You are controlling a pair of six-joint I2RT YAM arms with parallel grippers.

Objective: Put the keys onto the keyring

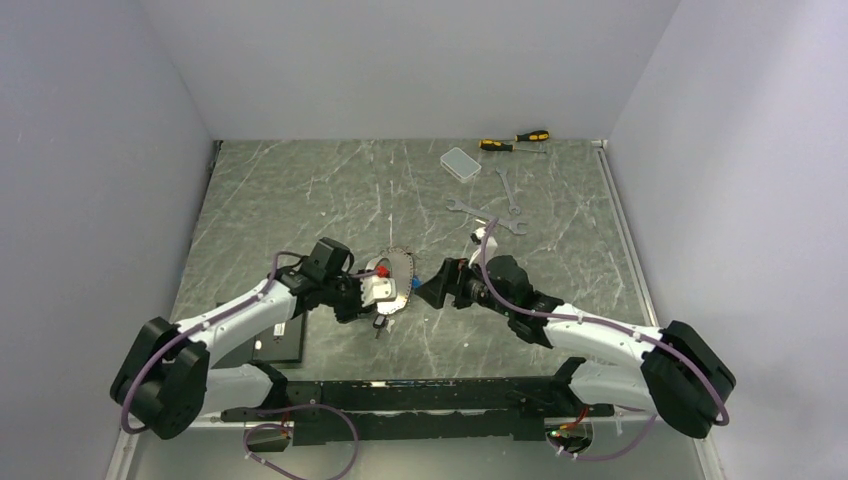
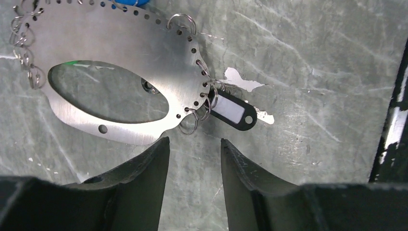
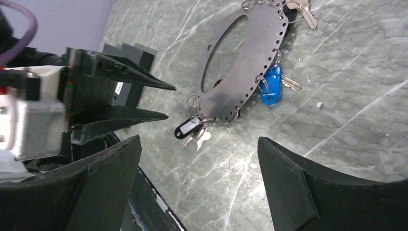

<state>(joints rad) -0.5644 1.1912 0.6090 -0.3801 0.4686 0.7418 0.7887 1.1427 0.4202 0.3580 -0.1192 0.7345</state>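
The keyring (image 1: 398, 268) is a flat silver oval plate (image 2: 120, 33) with a big oval cut-out and small split rings in holes round its rim. It lies flat on the table (image 1: 300, 190). A black-tagged key (image 2: 233, 109) hangs from a rim ring, and silver keys (image 3: 202, 137) lie beside the tag. A blue-tagged key (image 3: 271, 85) and a plain silver key (image 3: 308, 12) sit further round the plate (image 3: 250, 62). My left gripper (image 2: 195, 142) is open with nothing between its fingers, tips just short of the plate's edge. My right gripper (image 3: 198, 139) is wide open, facing the plate from the right, holding nothing.
Silver wrenches (image 1: 485, 215) lie behind the right arm. A clear plastic box (image 1: 460, 162) and two yellow-handled screwdrivers (image 1: 515, 140) sit near the back wall. A flat black device (image 1: 280, 340) lies under the left arm. Grey walls close in the table on three sides.
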